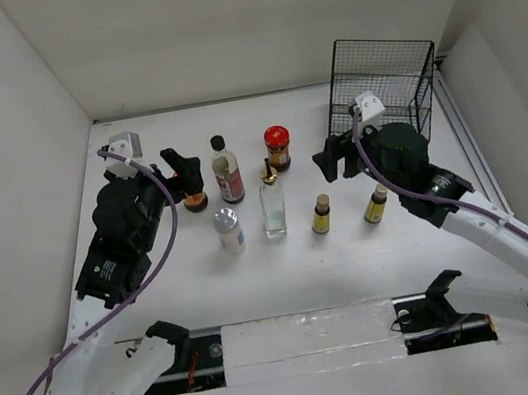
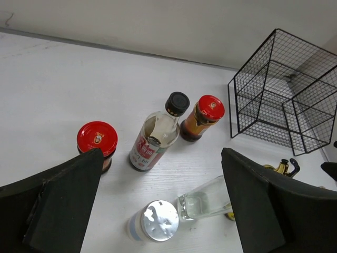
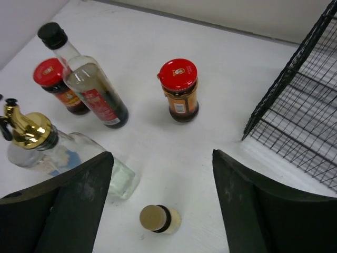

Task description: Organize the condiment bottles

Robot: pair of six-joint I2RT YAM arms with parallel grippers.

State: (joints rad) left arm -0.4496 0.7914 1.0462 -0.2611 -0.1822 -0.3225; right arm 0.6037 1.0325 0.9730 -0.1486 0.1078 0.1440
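Observation:
Seven condiment bottles stand mid-table. The back row has a small red-capped jar (image 1: 196, 201), a tall black-capped bottle (image 1: 227, 171) and a red-capped jar (image 1: 278, 147). The front row has a white shaker (image 1: 229, 231), a clear gold-spouted bottle (image 1: 272, 204) and two small yellow bottles (image 1: 321, 214) (image 1: 377, 205). My left gripper (image 1: 183, 165) is open and empty above the small red-capped jar (image 2: 97, 138), with the shaker (image 2: 155, 221) below between its fingers. My right gripper (image 1: 333, 157) is open and empty above a yellow bottle (image 3: 158, 219), near the red-capped jar (image 3: 180, 89).
A black wire basket (image 1: 382, 86) stands empty at the back right, close behind my right gripper; it also shows in the right wrist view (image 3: 305, 105) and the left wrist view (image 2: 284, 95). White walls enclose the table on the left, back and right.

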